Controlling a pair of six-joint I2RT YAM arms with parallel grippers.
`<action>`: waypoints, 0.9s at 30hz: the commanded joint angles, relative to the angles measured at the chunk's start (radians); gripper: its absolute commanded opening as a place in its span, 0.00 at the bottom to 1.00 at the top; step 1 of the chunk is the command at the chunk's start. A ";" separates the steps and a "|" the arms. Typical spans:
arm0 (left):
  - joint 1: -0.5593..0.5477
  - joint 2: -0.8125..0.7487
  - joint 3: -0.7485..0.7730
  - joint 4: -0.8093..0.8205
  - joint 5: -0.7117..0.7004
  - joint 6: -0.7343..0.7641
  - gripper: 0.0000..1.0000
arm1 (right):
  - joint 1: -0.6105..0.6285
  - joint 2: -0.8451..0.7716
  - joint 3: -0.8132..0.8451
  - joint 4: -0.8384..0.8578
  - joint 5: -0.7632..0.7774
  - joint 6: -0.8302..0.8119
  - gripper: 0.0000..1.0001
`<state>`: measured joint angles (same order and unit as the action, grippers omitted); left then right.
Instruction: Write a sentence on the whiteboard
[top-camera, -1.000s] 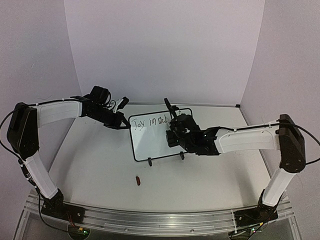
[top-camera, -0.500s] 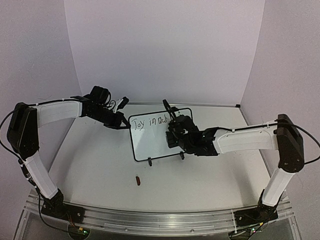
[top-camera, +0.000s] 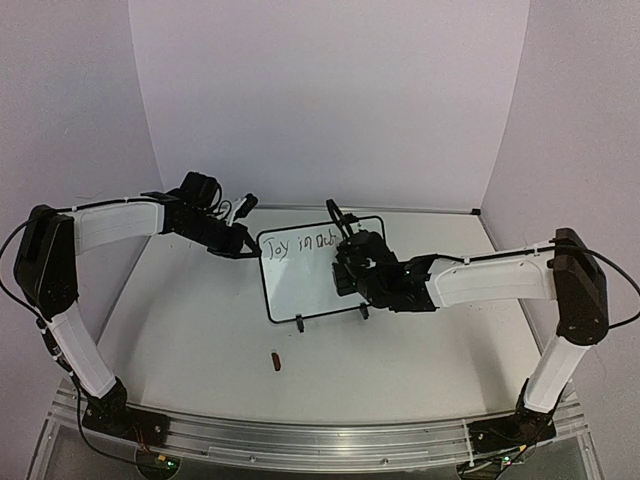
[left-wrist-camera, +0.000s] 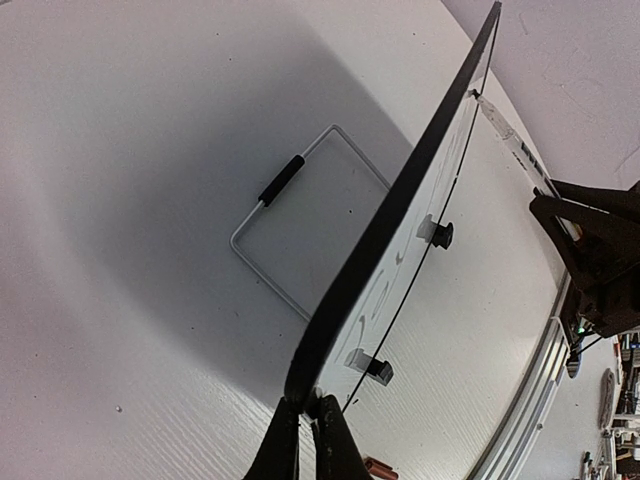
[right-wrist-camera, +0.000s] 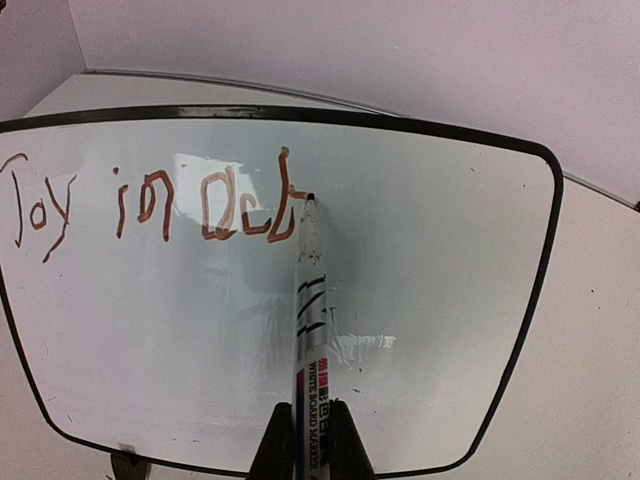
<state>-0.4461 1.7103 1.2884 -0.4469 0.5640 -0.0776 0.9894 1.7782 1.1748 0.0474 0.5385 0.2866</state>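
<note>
My left gripper (top-camera: 245, 248) (left-wrist-camera: 308, 415) is pinched narrow on the left edge of the whiteboard (top-camera: 305, 285) (left-wrist-camera: 400, 205), with the black frame caught between the two fingers. In the left wrist view the board runs edge-on and leans back. A thin wire loop (left-wrist-camera: 300, 225) with a black sleeve lies on the table (top-camera: 190, 330) on the board's back side.

A small red-brown cap-like piece (top-camera: 275, 361) lies alone on the table, nearer my bases than the board and well apart from it.

The whiteboard stands mid-table, toward the back, resting on two black clip feet (top-camera: 299, 322) at its lower edge, with its face turned to my right arm. Along the top it carries reddish-brown handwriting (right-wrist-camera: 150, 205) reading "Joy in Oct"; the last stroke is messy.

The marker (right-wrist-camera: 308, 300) has its tip touching the board just right of the last letter, and its barrel points straight back into my grip. The label reads "whiteboard marker".

My right gripper (top-camera: 352, 252) (right-wrist-camera: 310, 430) is clamped tight on the marker barrel with fingers on both sides, held in front of the board's right half.
</note>
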 joint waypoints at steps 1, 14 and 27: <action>-0.007 -0.018 0.036 -0.032 -0.017 0.033 0.00 | -0.004 -0.016 -0.002 -0.023 0.018 0.024 0.00; -0.007 -0.016 0.035 -0.032 -0.015 0.032 0.00 | 0.001 -0.050 -0.047 -0.024 -0.010 0.039 0.00; -0.006 -0.023 0.033 -0.040 -0.034 0.024 0.06 | 0.023 -0.182 -0.066 -0.023 0.003 0.039 0.00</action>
<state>-0.4461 1.7104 1.2884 -0.4473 0.5644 -0.0776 1.0038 1.7011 1.1184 0.0249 0.5301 0.3153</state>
